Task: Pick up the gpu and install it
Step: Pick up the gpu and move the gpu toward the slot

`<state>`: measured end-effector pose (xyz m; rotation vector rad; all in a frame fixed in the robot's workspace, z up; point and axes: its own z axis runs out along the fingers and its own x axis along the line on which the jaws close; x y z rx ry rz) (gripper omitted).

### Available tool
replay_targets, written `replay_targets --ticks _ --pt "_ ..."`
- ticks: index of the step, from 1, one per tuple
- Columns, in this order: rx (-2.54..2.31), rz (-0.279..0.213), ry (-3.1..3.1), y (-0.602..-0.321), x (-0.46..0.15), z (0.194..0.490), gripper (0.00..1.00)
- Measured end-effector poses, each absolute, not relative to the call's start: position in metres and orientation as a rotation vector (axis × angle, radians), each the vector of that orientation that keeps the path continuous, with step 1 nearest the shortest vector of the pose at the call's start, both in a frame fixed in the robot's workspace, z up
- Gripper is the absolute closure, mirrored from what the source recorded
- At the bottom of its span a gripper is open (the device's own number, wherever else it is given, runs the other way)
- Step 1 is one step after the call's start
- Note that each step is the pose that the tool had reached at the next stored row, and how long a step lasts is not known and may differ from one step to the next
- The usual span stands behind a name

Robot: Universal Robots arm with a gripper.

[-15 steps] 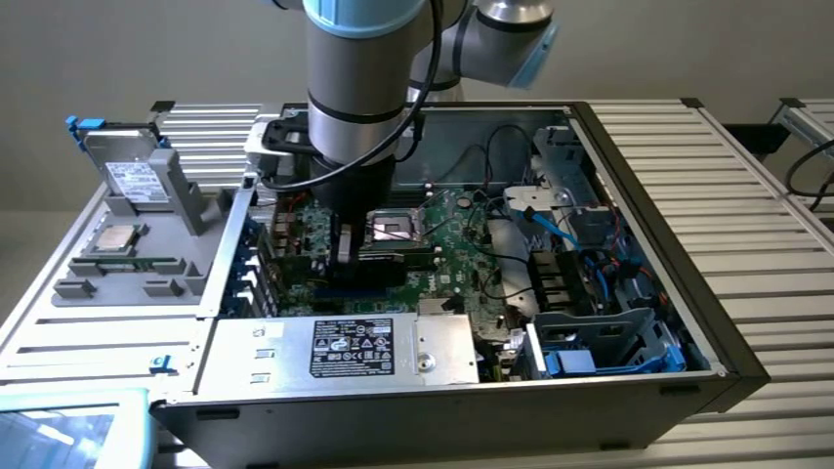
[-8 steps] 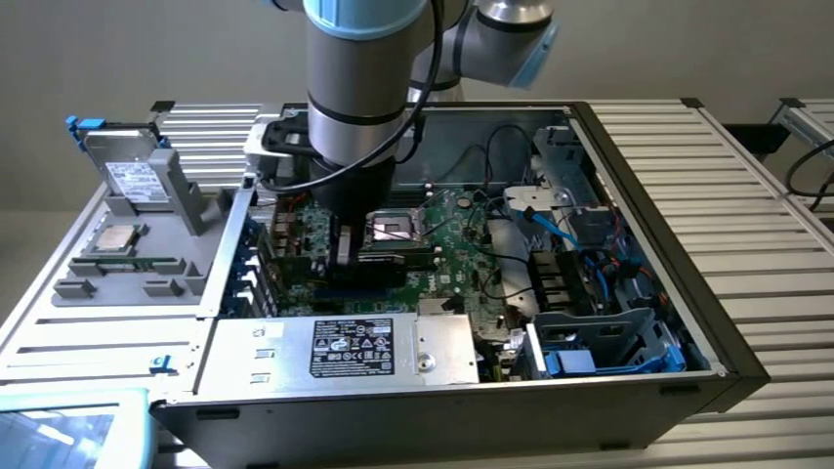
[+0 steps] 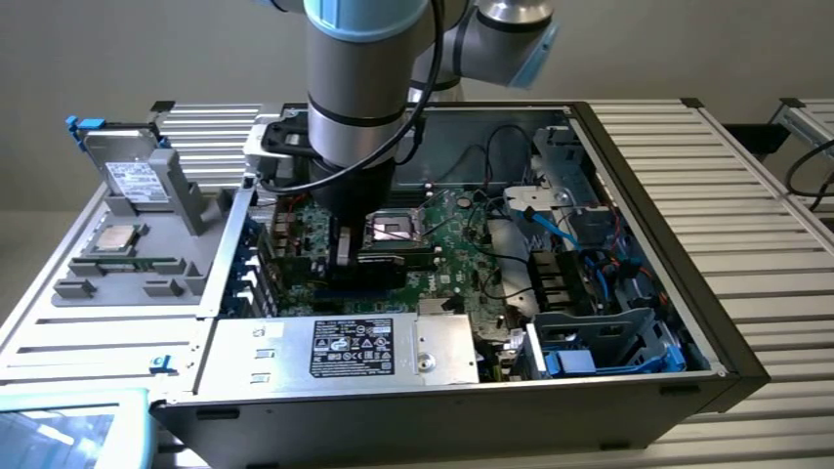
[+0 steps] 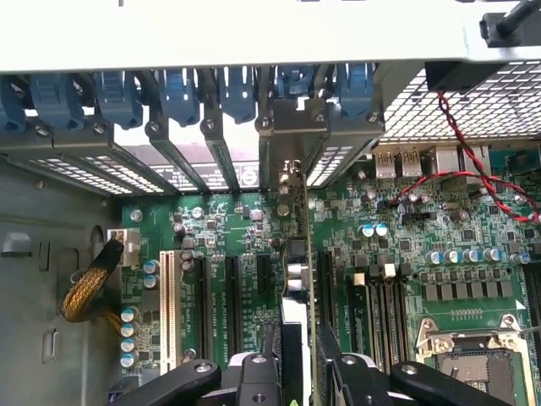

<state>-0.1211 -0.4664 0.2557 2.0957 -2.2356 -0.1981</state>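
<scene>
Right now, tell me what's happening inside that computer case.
The robot arm reaches down into the open computer case. Its claw is closed on the gpu, holding it on edge over the expansion slots of the motherboard. Whether the card is seated in a slot, I cannot tell.

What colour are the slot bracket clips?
The clips are blue; the wrist view shows them best.
</scene>
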Motion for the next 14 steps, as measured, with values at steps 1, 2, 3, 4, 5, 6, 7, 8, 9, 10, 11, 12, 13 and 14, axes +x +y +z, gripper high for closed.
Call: replay_targets --ticks 1,2,3,4,5,6,7,8,9,10,11,12,13,14 --pt "2.095 -0.201 -2.235 -0.4673 -0.1211 0.2557 0.72" --pt "2.095 -0.203 -2.235 -0.4688 -0.1212 0.2558 0.72" --pt "2.094 -0.204 -2.235 -0.4707 -0.1212 0.2558 0.72" --pt "2.095 -0.204 -2.235 -0.4723 -0.1212 0.2558 0.72" --pt "2.094 -0.205 -2.234 -0.4729 -0.1212 0.2558 0.72" --pt "2.094 -0.205 -2.234 -0.473 -0.1212 0.2558 0.72" --pt "2.094 -0.205 -2.234 -0.473 -0.1212 0.2558 0.72" --pt "2.094 -0.205 -2.234 -0.473 -0.1211 0.2558 0.72" --pt "2.094 -0.206 -2.234 -0.473 -0.1211 0.2558 0.72" --pt "2.091 -0.207 -2.236 -0.4729 -0.1211 0.2558 0.72" --pt "2.086 -0.209 -2.239 -0.4728 -0.121 0.2558 0.72" --pt "2.081 -0.21 -2.242 -0.4727 -0.121 0.2557 0.72" --pt "2.077 -0.211 -2.246 -0.4727 -0.121 0.2558 0.72" --pt "2.073 -0.213 -2.248 -0.4726 -0.121 0.2558 0.72"
